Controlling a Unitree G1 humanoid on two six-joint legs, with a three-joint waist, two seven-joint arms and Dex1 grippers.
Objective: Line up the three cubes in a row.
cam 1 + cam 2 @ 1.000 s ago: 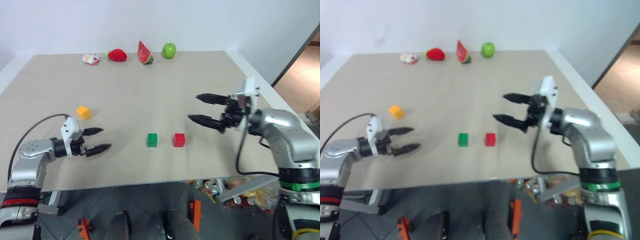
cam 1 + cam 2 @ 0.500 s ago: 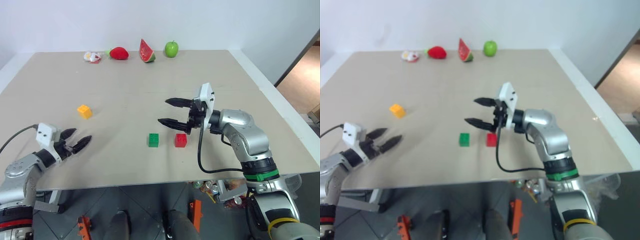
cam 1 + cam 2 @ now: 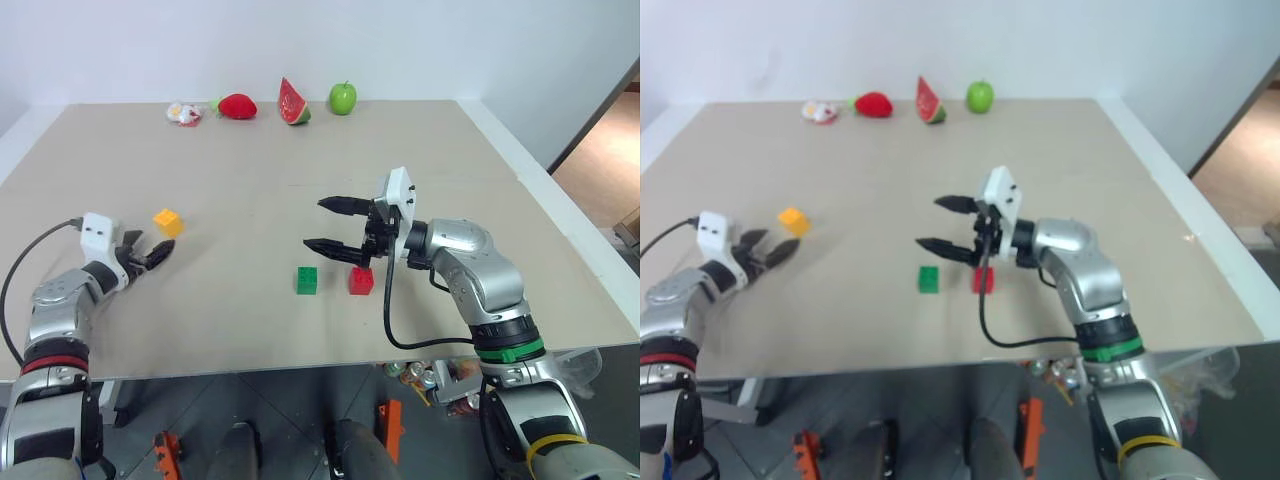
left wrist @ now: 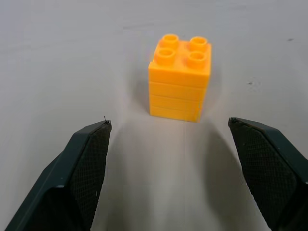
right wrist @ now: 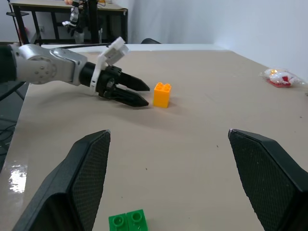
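At 9 o'clock on the table, the open left gripper (image 3: 150,254) faces the yellow-orange studded plastic cube (image 3: 167,222) for pickup. The open right gripper (image 3: 325,224) hovers above the green cube (image 3: 307,280) and red cube (image 3: 361,281), side by side.

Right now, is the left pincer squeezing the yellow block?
No, the left pincer is open and the yellow block sits on the table ahead of it, untouched.

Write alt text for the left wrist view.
A yellow cube stands studs up on a pale table, just ahead of the open left gripper. The gripper's two black fingers rise on either side, not touching the cube.
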